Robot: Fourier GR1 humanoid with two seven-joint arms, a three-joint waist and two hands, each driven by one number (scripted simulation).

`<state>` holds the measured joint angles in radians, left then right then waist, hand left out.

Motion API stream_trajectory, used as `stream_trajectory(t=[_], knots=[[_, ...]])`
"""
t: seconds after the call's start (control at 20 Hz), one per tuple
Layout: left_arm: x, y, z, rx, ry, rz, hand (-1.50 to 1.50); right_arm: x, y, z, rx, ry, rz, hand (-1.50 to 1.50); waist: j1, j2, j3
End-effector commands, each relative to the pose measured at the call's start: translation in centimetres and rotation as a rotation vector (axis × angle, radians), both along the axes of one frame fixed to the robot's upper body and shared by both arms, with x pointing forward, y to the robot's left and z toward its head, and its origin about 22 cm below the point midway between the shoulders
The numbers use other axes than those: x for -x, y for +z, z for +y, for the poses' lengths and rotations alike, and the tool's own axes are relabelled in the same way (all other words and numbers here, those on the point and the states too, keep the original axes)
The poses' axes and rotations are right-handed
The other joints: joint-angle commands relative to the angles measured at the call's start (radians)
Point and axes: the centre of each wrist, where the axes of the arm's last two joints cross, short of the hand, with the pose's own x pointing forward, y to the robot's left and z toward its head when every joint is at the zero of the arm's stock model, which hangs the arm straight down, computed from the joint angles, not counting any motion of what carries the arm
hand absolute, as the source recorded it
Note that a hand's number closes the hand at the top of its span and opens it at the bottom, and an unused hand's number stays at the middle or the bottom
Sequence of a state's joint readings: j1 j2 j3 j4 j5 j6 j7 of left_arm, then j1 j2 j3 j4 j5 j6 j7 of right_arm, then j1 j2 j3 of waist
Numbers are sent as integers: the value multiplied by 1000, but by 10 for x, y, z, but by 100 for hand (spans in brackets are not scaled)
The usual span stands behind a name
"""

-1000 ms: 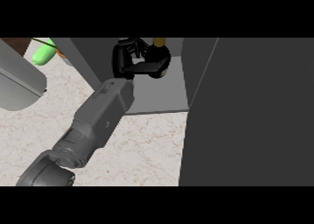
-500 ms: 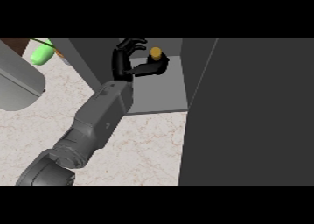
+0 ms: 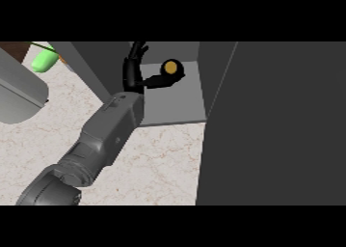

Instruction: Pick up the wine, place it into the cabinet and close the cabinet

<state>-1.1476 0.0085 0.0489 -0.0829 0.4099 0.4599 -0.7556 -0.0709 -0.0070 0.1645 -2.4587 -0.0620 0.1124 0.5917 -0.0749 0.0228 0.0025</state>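
The wine bottle (image 3: 171,67) shows from above as a dark body with a gold cap, standing inside the grey cabinet (image 3: 177,106) near its back. My left hand (image 3: 135,67) is just left of the bottle, inside the cabinet. Its fingers are straight and point away from me, and the thumb reaches right toward the bottle's base. The fingers are not curled round the bottle. The grey forearm (image 3: 108,130) runs down to the lower left. My right hand shows nowhere.
The cabinet's dark door (image 3: 275,125) stands open and fills the right side. A green object (image 3: 43,61) lies at the top left, above a large light grey rounded body (image 3: 15,91). The marbled counter (image 3: 157,164) lies in front of the cabinet.
One second ago my left hand was curled round the bottle. The fingers have since straightened and the gold-capped bottle now stands uncovered in the cabinet.
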Motion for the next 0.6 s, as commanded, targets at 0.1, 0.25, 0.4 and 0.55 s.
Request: stream_trajectory(t=[0.1, 0.25, 0.4, 0.55], knots=[[6, -18, 23, -52, 50, 17, -150, 2, 2, -5, 1, 22, -31, -150, -12, 15, -3], [16, -32, 16, -2, 50, 8, -150, 7, 5, -9, 8, 10, -8, -150, 4, 5, -4], [8, -17, 10, 12, 58, -20, -150, 5, 5, -2, 5, 6, -21, -150, 5, 5, -4], [3, -11, 21, 8, 30, -28, -150, 4, 3, -1, 4, 30, -21, -150, -3, 9, -4]])
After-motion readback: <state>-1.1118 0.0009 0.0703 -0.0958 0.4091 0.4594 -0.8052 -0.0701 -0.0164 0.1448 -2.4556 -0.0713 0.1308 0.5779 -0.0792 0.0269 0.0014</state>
